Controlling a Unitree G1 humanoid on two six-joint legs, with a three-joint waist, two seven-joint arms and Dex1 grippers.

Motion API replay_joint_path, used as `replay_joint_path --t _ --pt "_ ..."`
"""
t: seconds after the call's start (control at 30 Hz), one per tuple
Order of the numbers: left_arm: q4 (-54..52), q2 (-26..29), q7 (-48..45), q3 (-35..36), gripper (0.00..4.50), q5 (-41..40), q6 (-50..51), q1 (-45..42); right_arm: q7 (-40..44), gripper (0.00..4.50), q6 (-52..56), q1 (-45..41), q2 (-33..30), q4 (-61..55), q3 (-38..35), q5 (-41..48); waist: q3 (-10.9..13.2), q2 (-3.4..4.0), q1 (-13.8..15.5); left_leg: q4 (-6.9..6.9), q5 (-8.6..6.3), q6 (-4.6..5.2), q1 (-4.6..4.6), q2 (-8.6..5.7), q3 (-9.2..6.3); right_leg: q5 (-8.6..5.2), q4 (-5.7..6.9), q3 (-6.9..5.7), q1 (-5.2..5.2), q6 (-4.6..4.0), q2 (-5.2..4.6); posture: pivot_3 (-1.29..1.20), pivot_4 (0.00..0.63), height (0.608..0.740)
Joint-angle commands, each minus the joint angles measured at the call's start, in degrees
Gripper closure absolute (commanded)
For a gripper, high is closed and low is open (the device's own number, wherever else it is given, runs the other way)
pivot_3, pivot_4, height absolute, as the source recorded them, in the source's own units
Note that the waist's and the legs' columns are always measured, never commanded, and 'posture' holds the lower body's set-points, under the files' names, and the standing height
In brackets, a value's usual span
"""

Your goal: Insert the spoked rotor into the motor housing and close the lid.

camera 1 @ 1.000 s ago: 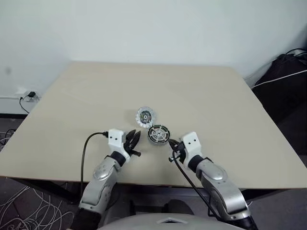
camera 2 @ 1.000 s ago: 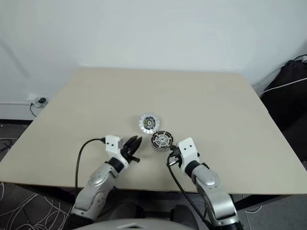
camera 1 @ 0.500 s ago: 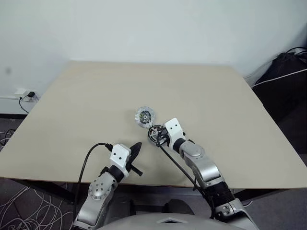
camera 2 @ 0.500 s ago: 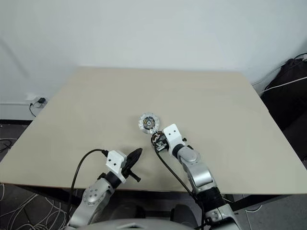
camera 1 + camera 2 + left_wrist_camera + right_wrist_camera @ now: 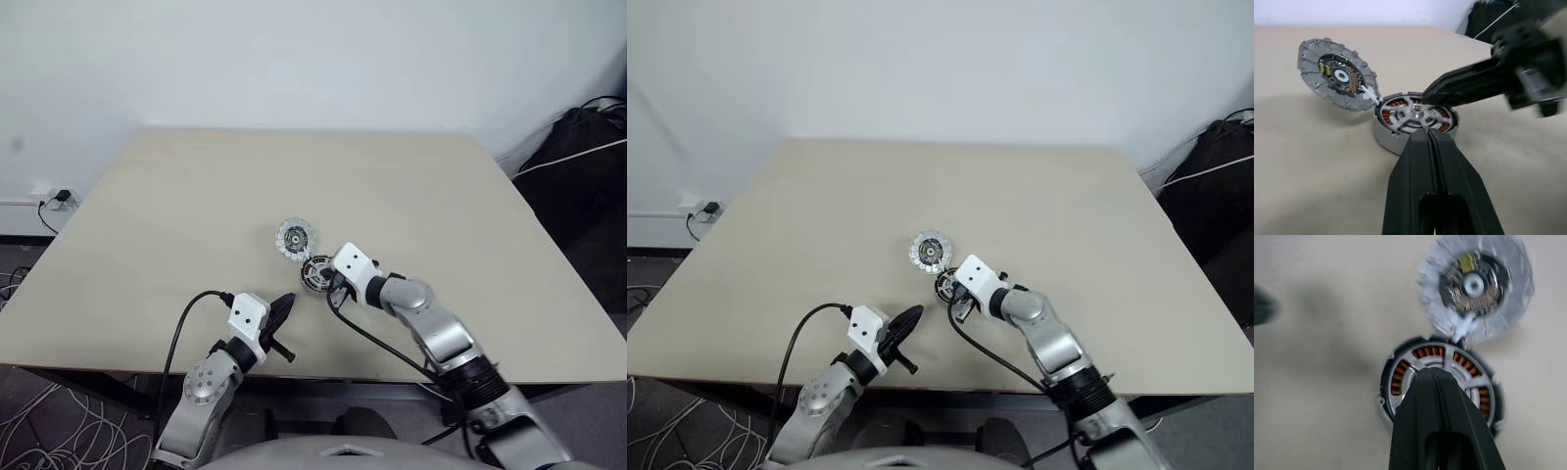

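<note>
A: Any brand or writing you can read on the parts?

B: None legible. The lid point(image 5: 1337, 74) shows small dark and yellow parts around a pale centre, but no lettering I can make out.

A: What differs from a second ago?

B: The left claw point(image 5: 284, 305) has drawn back from beside the parts toward the near edge of the desk point(image 5: 176, 215). The right claw point(image 5: 1426, 97) has swung in from the near right and now reaches over the motor housing point(image 5: 1382, 138). The parts themselves have not moved.

A: And the claws, left to right?

B: Left one pressed shut, holding nothing, pointing at the housing from a little way off. Right one also closed and empty, its tip at the hub of the spoked rotor point(image 5: 1469, 377), though I cannot tell whether it touches. The rotor sits inside the housing, copper windings showing between its spokes. The lid lies face up just beyond, its edge against the housing rim.
</note>
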Motion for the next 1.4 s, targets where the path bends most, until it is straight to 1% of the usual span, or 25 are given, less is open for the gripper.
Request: replay_joint_path --t 0.03,0.07,0.17,0.23,0.43,0.57,0.73,0.97,1.0,1.03,1.2,1.23,1.4 --pt "-2.66 -0.72 -0.63 -0.44 4.5 -0.24 0.36 -0.96 5.23 3.93 1.36 -2.66 -3.23 -4.16 2.76 -1.7 0.0 0.0 0.04 0.0 0.0 0.0 0.01 0.0 0.0 0.0 0.0 0.0 0.0 0.0 0.0 0.0 0.0 0.74" --pt "-2.78 -0.8 -0.67 -0.46 4.5 -0.35 0.68 -1.07 6.43 3.66 1.53 -3.26 -4.21 -4.35 3.62 -2.32 0.01 -0.01 0.1 0.0 0.0 0.0 0.0 0.0 -0.02 0.0 0.0 -0.01 0.0 0.0 0.0 0.0 0.0 0.74" --pt "-3.0 -1.06 -0.73 -0.38 4.5 -0.39 1.34 -1.26 8.19 2.61 1.52 -4.73 -6.01 -3.71 5.86 -4.89 0.02 -0.02 0.23 0.04 0.0 0.0 -0.03 0.0 -0.02 0.0 0.0 -0.01 0.0 0.0 -0.01 0.0 0.0 0.74" --pt "-3.07 -1.2 -0.72 -0.28 4.5 -0.36 1.62 -1.33 9.34 2.0 1.6 -5.78 -6.73 -3.03 7.17 -6.32 0.03 -0.04 0.27 0.06 0.0 0.01 -0.03 -0.01 -0.01 0.0 0.0 -0.01 0.0 0.0 -0.02 0.0 0.0 0.74" --pt "-3.98 -1.3 -0.74 -0.19 4.5 -0.48 2.12 -0.79 13.01 2.0 0.24 -10.87 -6.41 2.52 10.2 -9.47 0.03 -0.04 0.21 0.07 0.0 0.0 -0.03 -0.01 -0.01 0.0 0.01 -0.01 0.0 -0.01 -0.02 0.0 0.0 0.74" --pt "-4.44 -1.42 -0.66 -0.28 4.5 -0.38 2.03 -0.32 14.63 2.0 -1.31 -12.6 -6.09 6.17 11.45 -10.98 0.03 -0.04 0.31 0.06 0.0 0.0 -0.04 -0.01 -0.01 0.0 -0.01 -0.02 -0.01 -0.01 -0.03 0.0 0.0 0.74" --pt "-4.86 -1.51 -0.52 -0.53 4.5 -0.05 1.55 0.49 16.64 2.0 -2.94 -13.45 -6.03 9.86 12.8 -12.71 0.03 -0.04 0.24 0.07 0.0 0.0 -0.04 -0.01 -0.01 0.0 0.0 -0.01 -0.01 -0.01 -0.04 0.0 0.0 0.74" --pt "-4.88 -1.8 -0.12 -0.84 4.5 0.26 1.65 0.64 18.71 2.0 -4.39 -13.06 -5.99 11.71 13.17 -14.36 0.01 -0.03 0.24 0.07 -0.01 0.0 -0.01 -0.01 -0.01 0.01 0.01 0.0 0.01 -0.02 -0.06 0.0 0.0 0.74" --pt "-5.01 -1.9 0.02 -0.97 4.5 0.34 1.81 0.58 18.68 2.38 -4.5 -13.04 -5.89 11.84 13.06 -14.51 0.0 -0.03 0.25 0.07 -0.01 0.0 -0.01 -0.01 -0.01 0.01 0.01 0.0 0.01 -0.02 -0.07 0.0 0.0 0.74" --pt "-5.22 -2.01 0.19 -1.12 4.5 0.43 2.07 0.48 18.69 2.59 -4.58 -13.03 -5.78 11.9 12.92 -14.6 0.0 -0.03 0.24 0.07 -0.01 0.0 -0.02 -0.01 -0.01 0.01 0.01 0.0 0.01 -0.02 -0.08 0.0 0.0 0.74" --pt "-6.33 -2.13 0.75 -1.69 4.5 0.6 3.37 0.26 18.47 4.18 -4.75 -12.66 -5.26 11.53 11.84 -14.74 -0.05 -0.05 0.2 0.07 -0.01 0.0 -0.01 -0.01 -0.01 0.01 0.02 -0.01 0.01 -0.02 -0.09 0.0 0.0 0.74" --pt "-6.63 -2.09 0.79 -1.72 4.5 0.59 3.67 0.3 18.41 4.44 -4.71 -12.6 -5.21 11.46 11.67 -14.77 -0.04 -0.06 0.18 0.06 -0.01 0.0 0.03 -0.01 -0.02 0.01 0.02 -0.01 0.04 -0.02 -0.09 0.0 0.0 0.74" --pt "-7.43 -1.74 0.92 -1.54 4.5 0.41 4.8 0.16 17.58 4.49 -4.59 -12.26 -4.82 11.36 10.58 -14.64 -0.05 -0.01 0.1 0.07 -0.01 0.0 0.04 -0.01 -0.01 0.05 0.05 -0.18 0.02 -0.09 -0.25 0.0 0.0 0.74"
